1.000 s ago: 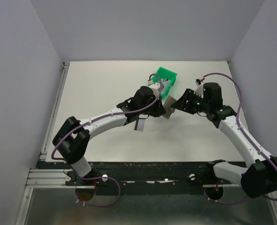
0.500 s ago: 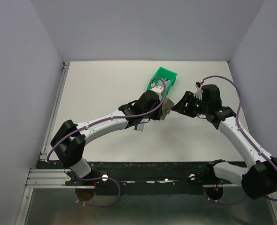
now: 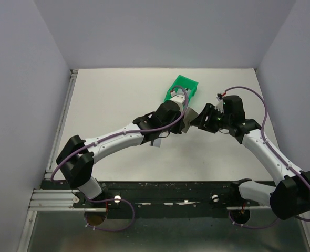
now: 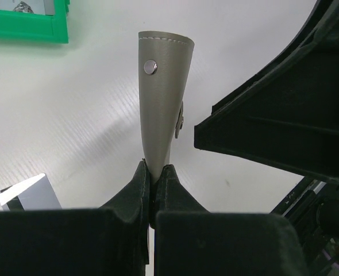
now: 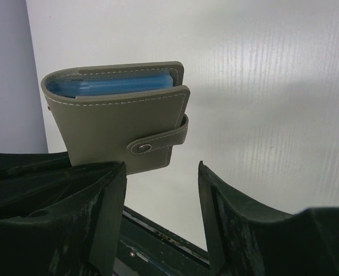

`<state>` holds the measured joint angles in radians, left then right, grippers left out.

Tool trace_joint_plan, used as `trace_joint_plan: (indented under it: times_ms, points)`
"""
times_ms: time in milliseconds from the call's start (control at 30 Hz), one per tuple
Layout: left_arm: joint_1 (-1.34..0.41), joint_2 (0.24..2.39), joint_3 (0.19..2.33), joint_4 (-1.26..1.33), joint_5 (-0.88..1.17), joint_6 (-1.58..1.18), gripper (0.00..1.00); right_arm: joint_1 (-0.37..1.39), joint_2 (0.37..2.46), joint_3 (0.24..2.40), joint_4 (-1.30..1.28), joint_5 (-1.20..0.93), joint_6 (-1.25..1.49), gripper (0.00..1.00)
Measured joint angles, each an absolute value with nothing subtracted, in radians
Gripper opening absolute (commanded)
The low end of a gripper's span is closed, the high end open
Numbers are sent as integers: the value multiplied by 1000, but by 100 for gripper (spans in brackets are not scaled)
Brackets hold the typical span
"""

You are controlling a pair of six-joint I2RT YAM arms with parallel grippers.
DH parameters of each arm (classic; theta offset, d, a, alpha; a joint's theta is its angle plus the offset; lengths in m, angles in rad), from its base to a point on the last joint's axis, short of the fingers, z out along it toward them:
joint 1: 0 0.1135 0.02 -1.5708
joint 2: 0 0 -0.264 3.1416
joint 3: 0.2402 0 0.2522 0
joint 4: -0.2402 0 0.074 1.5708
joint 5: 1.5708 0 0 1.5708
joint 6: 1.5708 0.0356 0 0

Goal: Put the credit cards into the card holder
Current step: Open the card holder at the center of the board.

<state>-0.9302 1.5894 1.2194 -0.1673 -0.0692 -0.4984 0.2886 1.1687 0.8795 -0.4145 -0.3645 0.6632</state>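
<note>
Card holder (image 5: 120, 126): grey-brown outer cover, pale stitching along the edges, light blue interior, silver round snap (image 5: 141, 148)
Credit card (image 4: 29, 192): whitish to silver-grey face, dark band along one edge
Bin (image 3: 182, 86): bright green
Surface (image 3: 118, 100): white, with a faint fine ribbed grain in the wrist views
Left end effector (image 4: 153, 172) and right end effector (image 5: 161, 167): black fingers
Arms (image 3: 118, 137): white links, black joints
Cables (image 3: 244, 87): purple
Walls (image 3: 18, 79): pale lavender-grey
</note>
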Motion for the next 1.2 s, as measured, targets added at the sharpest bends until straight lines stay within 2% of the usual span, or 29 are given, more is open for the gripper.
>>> trace_joint_plan:
  times_ms: [500, 1100, 1200]
  points:
    - [-958, 1591, 1238, -167, -67, -498, 0, 295, 1185, 879, -390, -372, 683, 61]
    - [-967, 1592, 1238, -196, -75, -490, 0, 316, 1238, 923, -486, -287, 679, 49]
    - [-969, 1588, 1238, -192, -84, -489, 0, 315, 1251, 927, -532, -205, 662, 47]
